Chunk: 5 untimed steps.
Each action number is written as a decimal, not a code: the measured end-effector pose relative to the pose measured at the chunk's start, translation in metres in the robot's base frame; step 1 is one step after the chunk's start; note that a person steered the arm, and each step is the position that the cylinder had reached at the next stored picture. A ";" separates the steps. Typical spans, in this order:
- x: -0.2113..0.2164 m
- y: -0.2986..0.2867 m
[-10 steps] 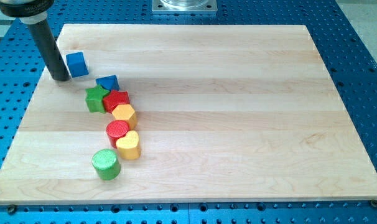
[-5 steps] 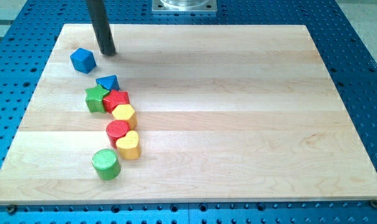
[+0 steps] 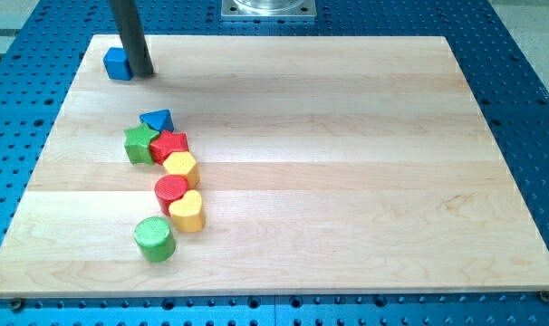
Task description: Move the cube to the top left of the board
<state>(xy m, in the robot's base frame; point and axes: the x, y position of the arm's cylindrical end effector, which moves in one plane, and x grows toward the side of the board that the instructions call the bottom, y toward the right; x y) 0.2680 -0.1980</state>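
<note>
The blue cube point(image 3: 117, 63) sits near the top left corner of the wooden board point(image 3: 347, 163). My tip point(image 3: 141, 73) rests on the board right against the cube's right side; the dark rod rises out of the view's top. The rod hides the cube's right edge.
A cluster of blocks lies lower on the left: a blue triangle point(image 3: 157, 119), a green star point(image 3: 140, 143), a red star point(image 3: 170, 145), a yellow hexagon point(image 3: 180, 167), a red cylinder point(image 3: 171, 191), a yellow heart point(image 3: 187, 211) and a green cylinder point(image 3: 154, 239).
The cube has moved up from just below to the top left corner. My tip went from the cube's left, round above it, to its right side.
</note>
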 end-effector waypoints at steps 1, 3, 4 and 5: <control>0.068 -0.010; 0.020 -0.029; 0.000 -0.024; -0.001 -0.024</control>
